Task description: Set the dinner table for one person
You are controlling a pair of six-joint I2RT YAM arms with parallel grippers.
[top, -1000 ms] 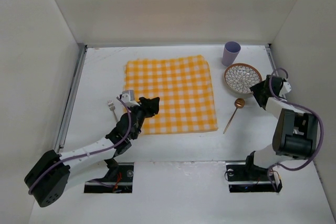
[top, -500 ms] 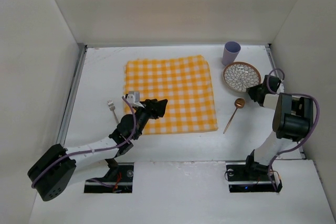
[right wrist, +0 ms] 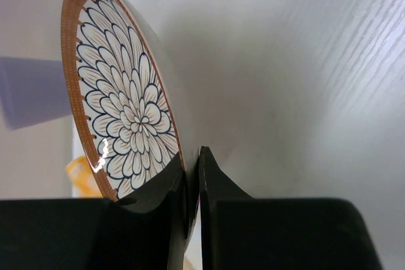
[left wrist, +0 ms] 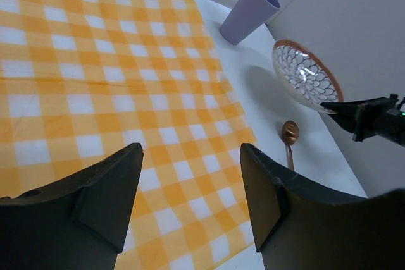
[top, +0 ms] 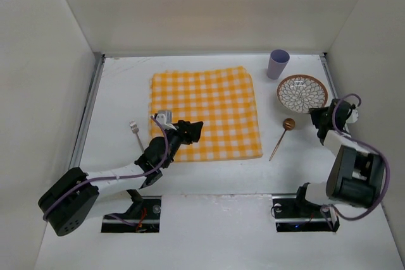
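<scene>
Dinner table (top: 114, 93) under right end effector (right wrist: 192, 170), plate (right wrist: 123, 105) rim pinched

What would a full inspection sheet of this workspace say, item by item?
Surface: white dinner table, checked cloth spread on it.
Job's things: plate right of the cloth, tilted; purple cup behind it; spoon by the cloth's right edge; fork left of the cloth.
Clutter: nothing seen.
Grippers: left gripper jaws open above the cloth, empty; right gripper shut on the plate's rim.
Cables: purple cables along each arm.
Surroundings: plain white walls on three sides.
</scene>
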